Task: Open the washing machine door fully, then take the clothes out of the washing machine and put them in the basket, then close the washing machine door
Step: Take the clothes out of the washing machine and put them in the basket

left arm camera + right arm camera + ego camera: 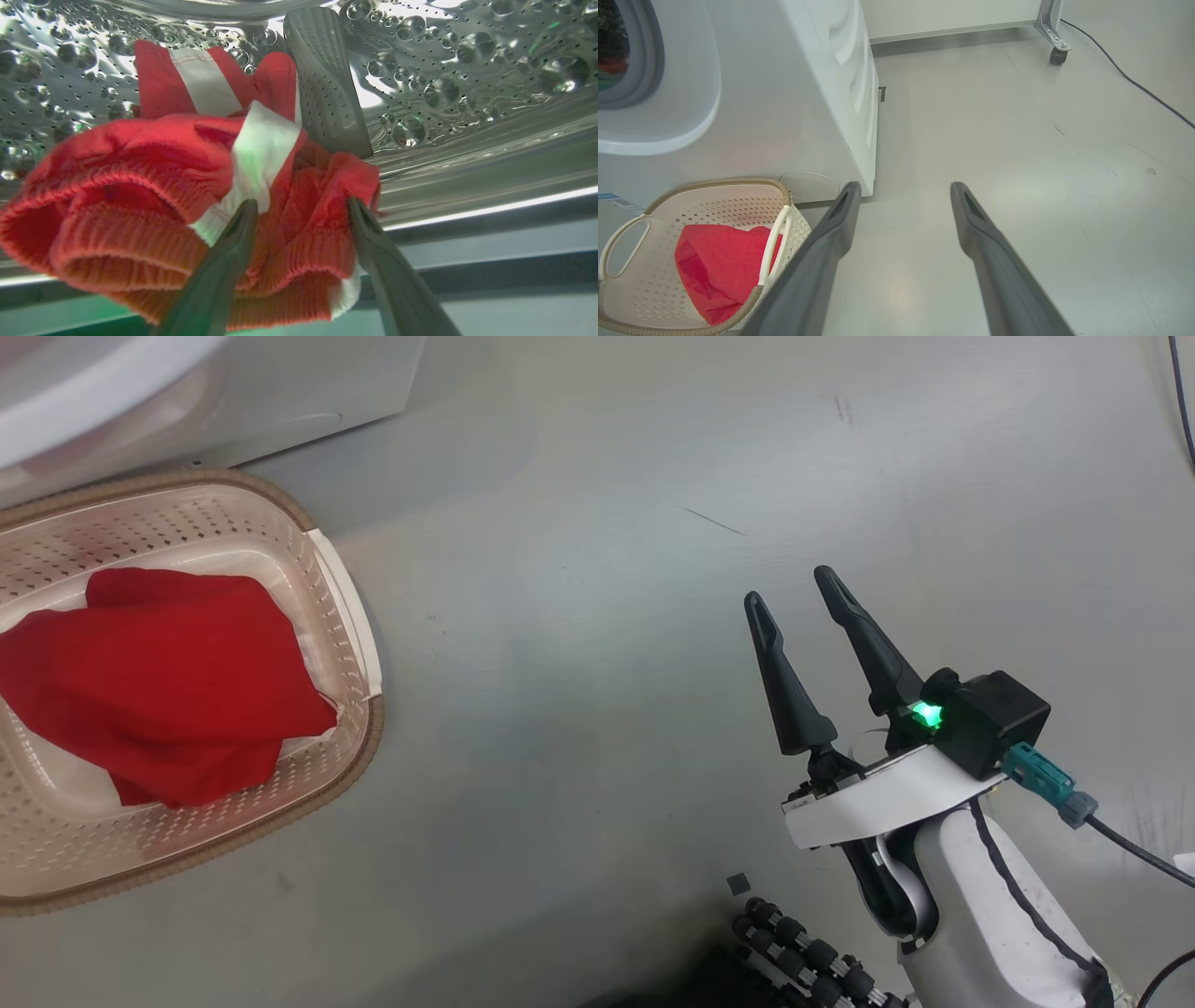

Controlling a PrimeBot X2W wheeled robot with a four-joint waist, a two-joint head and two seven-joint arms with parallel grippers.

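left gripper (300, 203) is sitting inside the drum (467, 60). its 2 fingers are spread as wide as they go and are straddling the near fold of the banded red garment (140, 186). the tips are touching the knit or sitting just short of it, cannot tell which, and nothing is being pinched yet. the garment is lying heaped on the perforated steel, its far end resting against the grey ribbed paddle (327, 84).

judgement: this is looking like the grab for the 2nd piece. doing it well is calling for fingers going deeper, so the ribbed hem is sitting fully between them before closing. the pull-out should then be running clear of the paddle so the knit is not snagging.

right gripper (789, 585) is hanging over bare floor (607, 569), fingers parted wide, holding nothing. further off, the basket (372, 737) is standing just in front of the washing machine (794, 93), with the plain red garment (168, 681) lying inside it.

count: 2 grippers, 2 garments (1 in basket, 1 in drum), 1 basket, 1 machine, 1 paddle showing.
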